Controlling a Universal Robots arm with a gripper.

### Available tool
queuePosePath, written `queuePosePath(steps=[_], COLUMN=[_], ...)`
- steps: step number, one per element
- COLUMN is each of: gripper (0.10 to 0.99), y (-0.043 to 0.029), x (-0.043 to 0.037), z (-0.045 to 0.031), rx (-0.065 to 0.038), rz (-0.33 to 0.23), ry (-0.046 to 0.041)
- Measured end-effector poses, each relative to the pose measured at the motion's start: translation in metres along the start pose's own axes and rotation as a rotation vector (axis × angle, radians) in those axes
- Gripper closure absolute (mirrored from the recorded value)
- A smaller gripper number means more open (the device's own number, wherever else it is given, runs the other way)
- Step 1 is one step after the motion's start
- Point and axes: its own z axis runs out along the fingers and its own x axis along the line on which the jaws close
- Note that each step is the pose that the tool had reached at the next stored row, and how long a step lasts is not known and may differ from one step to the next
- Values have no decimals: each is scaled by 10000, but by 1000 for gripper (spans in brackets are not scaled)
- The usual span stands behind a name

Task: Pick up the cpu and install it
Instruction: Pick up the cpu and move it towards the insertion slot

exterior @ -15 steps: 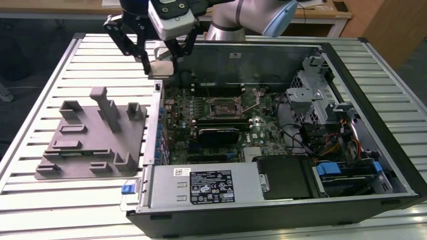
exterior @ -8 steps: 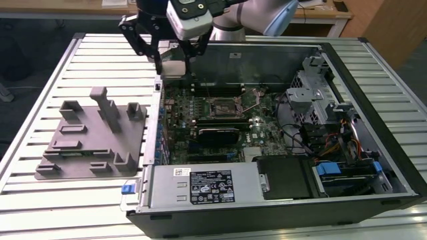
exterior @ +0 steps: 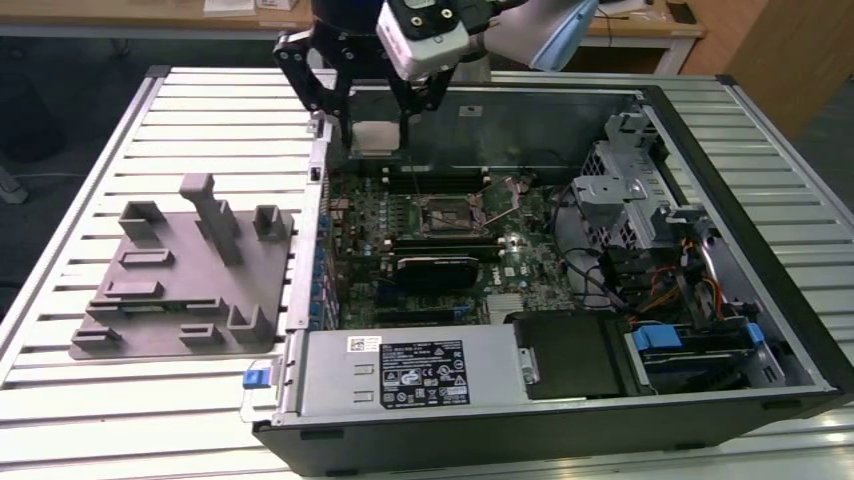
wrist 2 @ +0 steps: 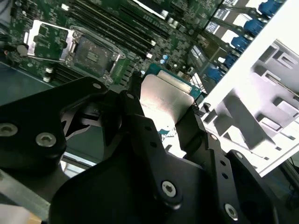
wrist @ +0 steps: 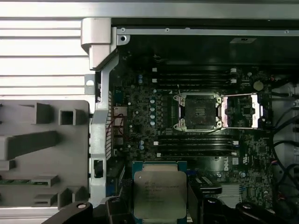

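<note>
Pinching the cpu (wrist: 160, 193), the black pincer (exterior: 375, 132) is held over the green motherboard (wrist: 140, 112).
Its silvery square plate is seen, one edge cropped.

Label (exterior: 424, 372) on metal box (exterior: 334, 385): unreadable

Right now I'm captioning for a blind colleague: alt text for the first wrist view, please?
The claw grips the cpu, silvery top showing, over an open computer case. The motherboard socket stands open; a grey tray sits outside.
</note>
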Motion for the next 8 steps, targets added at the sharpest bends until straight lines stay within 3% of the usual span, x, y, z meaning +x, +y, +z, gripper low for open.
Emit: queuePosePath(steps=[8], gripper=[545], y=[6], x=[-254], z=[6], rx=[0], rz=[2], ry=[0])
